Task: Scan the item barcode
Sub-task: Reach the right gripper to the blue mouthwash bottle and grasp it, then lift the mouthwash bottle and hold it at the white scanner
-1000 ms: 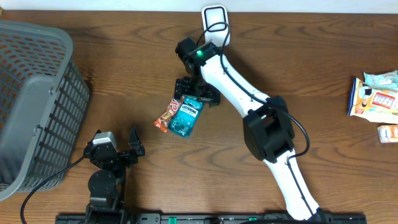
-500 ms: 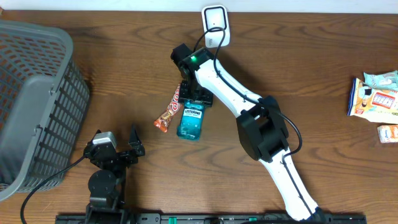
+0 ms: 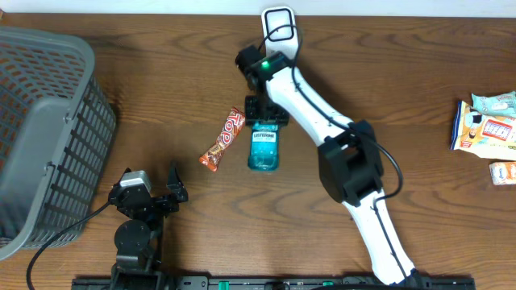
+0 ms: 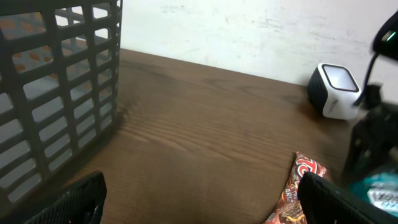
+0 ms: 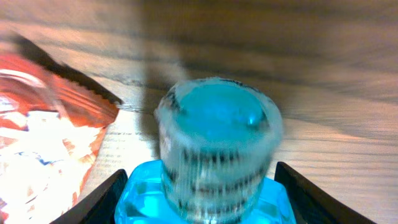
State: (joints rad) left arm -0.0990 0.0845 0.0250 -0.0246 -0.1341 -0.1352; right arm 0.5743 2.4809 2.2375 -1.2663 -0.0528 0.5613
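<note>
Worktop (image 3: 419, 72): dark brown wood with a lengthwise grain.
Room: plain white wall (image 4: 249, 31) behind the far edge.
Mouthwash bottle (image 3: 264, 149): lies flat mid-worktop, cap toward the far edge.
Candy bar (image 3: 223, 138): just left of the bottle.
Right gripper (image 3: 265, 115): fingers clamped on the bottle's shoulders.
Left gripper (image 3: 171, 192): near the front edge, fingers wide apart.
Scanner (image 3: 280, 28): middle of the far edge.
Basket (image 3: 48, 121): left edge.
Snack packets (image 3: 484, 129): right edge.
</note>
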